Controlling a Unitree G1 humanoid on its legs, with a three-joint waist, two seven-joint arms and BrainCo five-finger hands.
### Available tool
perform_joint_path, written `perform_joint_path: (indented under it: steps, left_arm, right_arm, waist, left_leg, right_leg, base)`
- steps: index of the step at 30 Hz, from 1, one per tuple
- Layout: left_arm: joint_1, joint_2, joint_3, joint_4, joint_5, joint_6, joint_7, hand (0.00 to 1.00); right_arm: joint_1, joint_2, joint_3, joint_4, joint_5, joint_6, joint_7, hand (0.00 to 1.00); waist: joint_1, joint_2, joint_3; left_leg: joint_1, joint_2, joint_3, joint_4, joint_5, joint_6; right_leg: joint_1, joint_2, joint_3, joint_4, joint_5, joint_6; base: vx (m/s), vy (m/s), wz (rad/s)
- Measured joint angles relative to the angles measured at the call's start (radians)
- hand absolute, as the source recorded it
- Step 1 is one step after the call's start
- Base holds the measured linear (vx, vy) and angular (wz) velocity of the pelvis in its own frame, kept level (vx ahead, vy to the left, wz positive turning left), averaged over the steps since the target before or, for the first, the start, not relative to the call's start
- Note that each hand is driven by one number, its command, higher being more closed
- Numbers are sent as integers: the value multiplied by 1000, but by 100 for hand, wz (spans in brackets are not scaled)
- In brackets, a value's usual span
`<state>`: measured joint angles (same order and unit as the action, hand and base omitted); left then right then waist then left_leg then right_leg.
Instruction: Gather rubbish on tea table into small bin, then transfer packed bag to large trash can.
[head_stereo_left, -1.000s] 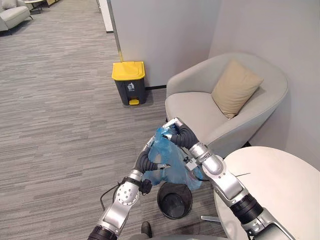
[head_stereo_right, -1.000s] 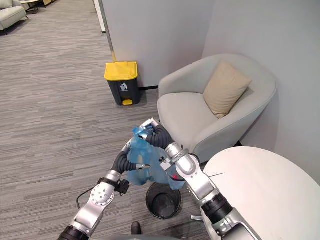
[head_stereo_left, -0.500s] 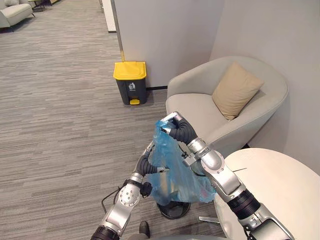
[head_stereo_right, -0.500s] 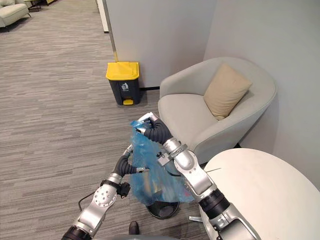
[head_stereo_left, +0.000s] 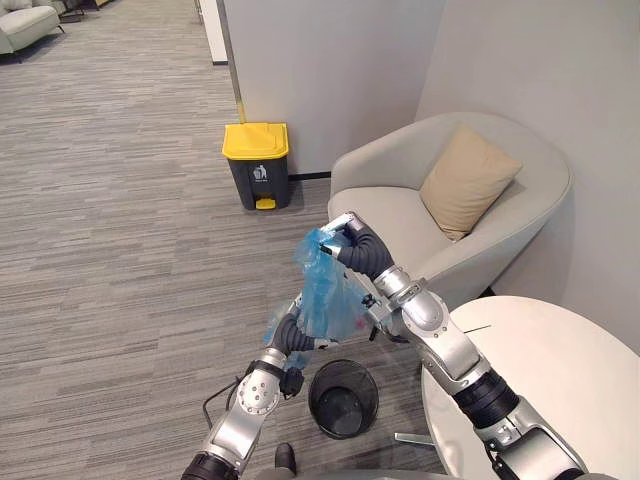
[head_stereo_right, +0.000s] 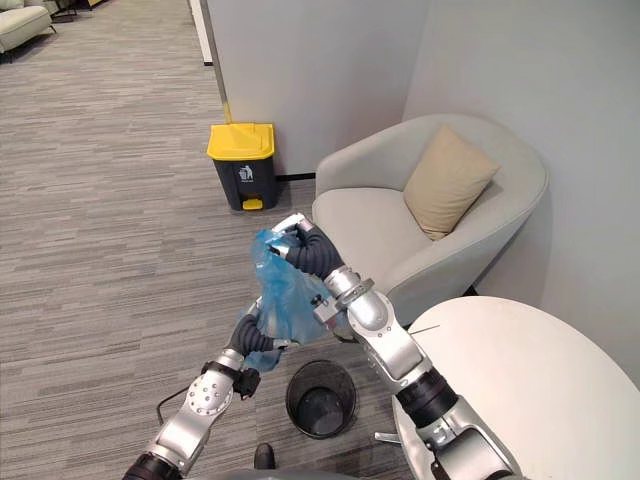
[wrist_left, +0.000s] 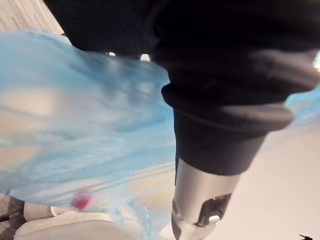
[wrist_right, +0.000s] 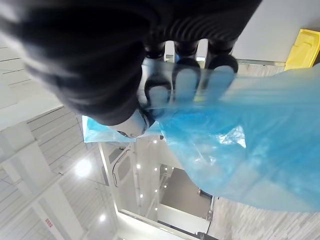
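A blue plastic bag (head_stereo_left: 327, 290) with rubbish in it hangs in the air above and just left of the small black bin (head_stereo_left: 343, 398). My right hand (head_stereo_left: 340, 238) is shut on the bunched top of the bag, and its curled fingers (wrist_right: 185, 80) pinch the blue film (wrist_right: 250, 140). My left hand (head_stereo_left: 289, 335) is against the bag's lower left side, partly hidden by the film (wrist_left: 75, 125). The small bin stands on the floor by the round white tea table (head_stereo_left: 560, 370). The large dark trash can with a yellow lid (head_stereo_left: 257, 165) stands at the wall ahead.
A light grey armchair (head_stereo_left: 400, 215) with a tan cushion (head_stereo_left: 468, 178) stands to the right of the large can. A grey wall corner rises behind both. Open striped carpet (head_stereo_left: 120, 230) stretches to the left and ahead.
My right hand has lifted the bag clear of the small bin, whose mouth now shows. The bag hangs narrower and sits further left, and my left hand stays at its lower side.
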<state>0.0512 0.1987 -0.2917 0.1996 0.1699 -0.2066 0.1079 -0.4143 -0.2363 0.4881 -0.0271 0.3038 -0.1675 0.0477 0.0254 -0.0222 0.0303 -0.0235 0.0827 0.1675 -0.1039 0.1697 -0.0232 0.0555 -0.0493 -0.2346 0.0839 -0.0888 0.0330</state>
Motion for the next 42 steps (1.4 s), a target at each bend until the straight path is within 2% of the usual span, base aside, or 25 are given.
perform_joint_path:
  steps: [6,7,9,11,12,13,14,21,25,26,27,30,32,35,42]
  left_arm:
    - [3,-4,51,-36,-2,-1,3,0]
    - [13,-16,57,-34,-3,-1,13,0]
    - [9,-29,23,-17,-6,-4,34,0]
    - [-38,-41,-58,108,-2,-19,69,0]
    - [-69,-56,-92,180,-7,-12,68,0]
    - [-90,-77,-105,225,-81,5,40,0]
    - [-92,-86,-110,225,-82,8,50,0]
    - [-110,-95,-131,314,1,15,126,0]
    - [-123,-96,-154,405,42,44,161,0]
    - [-124,-96,-163,416,46,54,162,100]
    - [-129,-97,-173,434,58,70,170,100]
    - [-141,-98,-176,435,80,82,203,100]
    - [-158,-98,-168,364,79,109,207,100]
    - [-161,-99,-159,230,77,109,223,100]
    - [-162,-107,-127,169,3,106,224,100]
  right_arm:
    - [-47,47,21,0,51,0,1,100]
    - [-70,59,67,0,62,0,12,100]
    - [-82,80,124,0,73,-1,19,100]
    - [-84,94,177,3,74,0,21,100]
    - [-84,100,199,5,74,2,23,100]
    - [-84,105,220,9,80,3,24,100]
    - [-84,106,231,12,83,3,20,100]
    - [-85,103,261,12,88,5,5,100]
    - [-110,119,305,11,89,-2,-5,100]
    - [-119,125,305,11,89,-2,-6,100]
    - [-134,130,305,11,89,-2,-12,100]
    - [-137,139,308,11,93,-3,-25,100]
    - [-137,155,308,11,98,-10,-25,100]
    - [-137,168,307,10,99,-20,-25,100]
    - [-103,176,304,10,101,-21,-22,100]
  waist:
    - [15,0,0]
    - [16,0,0]
    - [17,0,0]
    - [21,-2,-1]
    - [22,-3,-2]
    - [16,-7,-1]
    - [12,-10,-1]
    - [18,-11,-1]
    - [14,-11,-1]
    - [13,-12,-1]
    - [13,-11,-1]
    - [17,-12,-1]
    - [15,-12,-1]
    - [15,-12,-1]
    - [15,-12,-1]
  left_leg:
    - [0,-2,-2,0,0,0]
    - [0,-3,-4,0,0,0]
    - [0,3,-5,0,0,0]
    - [1,3,-12,0,0,0]
    - [1,3,-12,0,0,0]
    - [1,4,-12,0,-2,-3]
    - [0,4,-11,0,-3,-5]
    - [0,8,-9,0,-3,-6]
    - [0,8,-9,0,-3,-6]
    - [0,8,-8,0,-4,-7]
    - [0,8,-8,0,-4,-7]
    - [0,8,-8,0,-4,-7]
    - [-4,7,-9,0,-4,-7]
    - [-8,6,-14,0,-4,-7]
    - [-8,5,-15,0,-2,-4]
  right_leg:
    - [1,-1,-4,-2,0,0]
    - [3,-2,-5,-3,0,0]
    - [4,-2,-5,-5,0,0]
    - [13,-2,-12,-15,3,1]
    - [14,-1,-12,-17,4,1]
    - [13,-1,-11,-17,4,0]
    - [12,-1,-10,-17,4,0]
    - [11,3,-7,-17,5,0]
    - [11,3,-6,-18,5,0]
    - [11,3,-6,-18,5,0]
    - [11,3,-6,-18,5,0]
    - [11,3,-6,-18,5,0]
    - [8,2,-7,-18,5,0]
    - [8,2,-11,-19,4,0]
    - [11,2,-12,-18,4,0]
  base:
    - [0,0,0]
    - [0,0,0]
    - [3,-6,3]
    - [5,-10,8]
    - [0,0,0]
    - [0,0,0]
    - [-8,3,-4]
    - [0,0,-1]
    - [0,0,0]
    - [0,0,0]
    - [0,0,0]
    - [0,0,0]
    - [0,0,2]
    - [0,0,4]
    - [0,0,0]
